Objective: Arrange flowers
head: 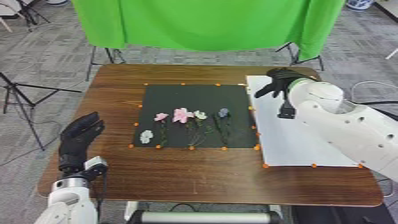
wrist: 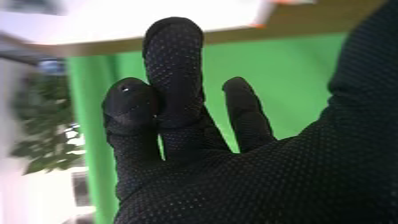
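Observation:
Several flowers lie on a dark mat (head: 169,97) in the head view: a large pink flower (head: 182,115), a small pink one (head: 161,116), a pale one (head: 200,115), a blue-grey one (head: 224,112) and a white bloom (head: 147,136) near the mat's lower left. My right hand (head: 282,79) is over the far end of the white sheet (head: 289,145), right of the mat and apart from the flowers. In the right wrist view my right hand (wrist: 182,115) has its fingers extended, holding nothing. My left hand (head: 80,132) is held above the table's left side, fingers relaxed, away from the mat.
Orange markers line the edges of the mat and the white sheet. The brown table (head: 178,175) stands before a green cloth (head: 204,25) on stands. A tripod (head: 19,92) stands on the floor at the left.

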